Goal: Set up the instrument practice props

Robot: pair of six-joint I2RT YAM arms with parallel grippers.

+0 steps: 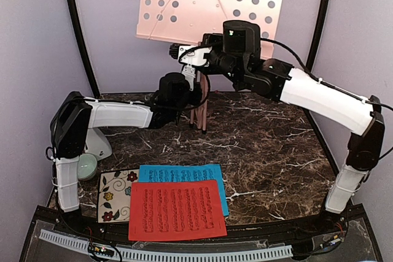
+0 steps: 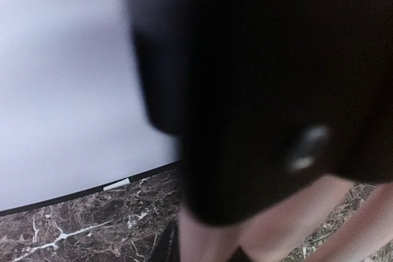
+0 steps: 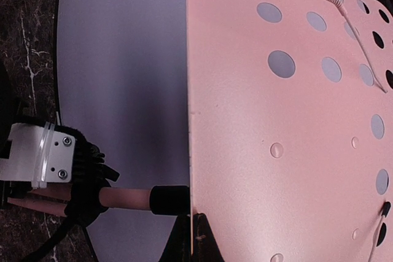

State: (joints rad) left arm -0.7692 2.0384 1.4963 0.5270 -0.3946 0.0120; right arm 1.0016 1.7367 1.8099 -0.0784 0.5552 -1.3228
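Note:
The pale pink music stand stands at the back of the table, its perforated desk point(image 1: 212, 4) high and its legs point(image 1: 201, 111) folded together. My left gripper point(image 1: 194, 72) is closed around the stand's pole below the desk; the left wrist view is blurred and shows the pink legs point(image 2: 212, 240) only at the bottom. My right gripper point(image 3: 198, 240) is shut on the lower edge of the desk point(image 3: 288, 121), next to the pole point(image 3: 126, 199). The red sheet point(image 1: 177, 210) lies at the front, overlapping the blue sheet point(image 1: 184, 173). The white metronome point(image 1: 98, 145) is partly hidden behind my left arm.
A pale green bowl point(image 1: 87, 165) sits at the left beside the metronome. A floral tile point(image 1: 116, 196) lies left of the sheets. Grey walls enclose the marble table point(image 1: 270, 139) at the back and sides.

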